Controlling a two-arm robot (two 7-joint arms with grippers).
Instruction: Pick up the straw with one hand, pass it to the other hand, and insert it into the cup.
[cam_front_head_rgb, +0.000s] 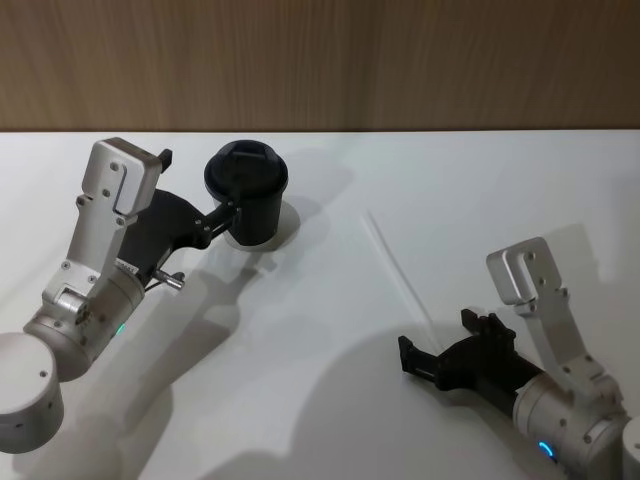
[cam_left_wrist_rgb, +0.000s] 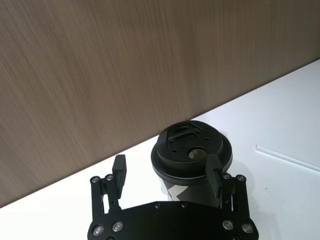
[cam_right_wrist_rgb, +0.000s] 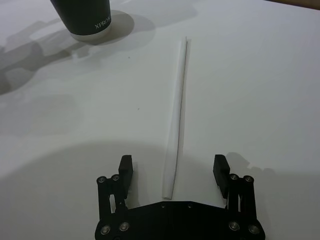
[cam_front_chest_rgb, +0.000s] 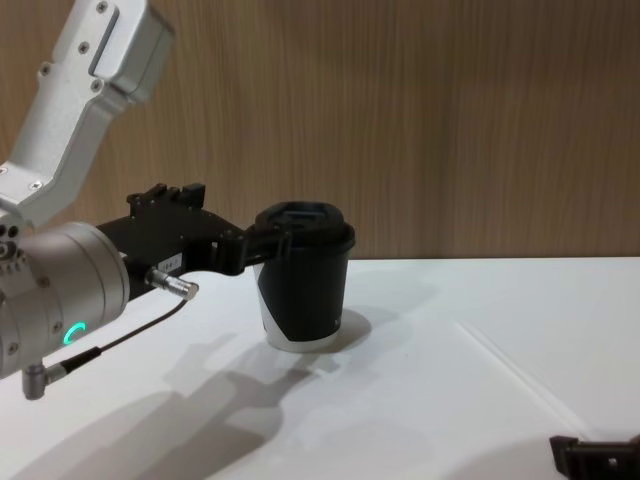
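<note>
Head view: the left gripper is at the cup, upper centre-left. The straw lies flat on the table right of centre, its near end by the right gripper at lower right.

Left wrist view: the fingers are spread, one overlapping the cup's lid.

Right wrist view: the fingers are spread either side of the straw's near end.

Chest view: the cup stands upright, centre-left.
</note>
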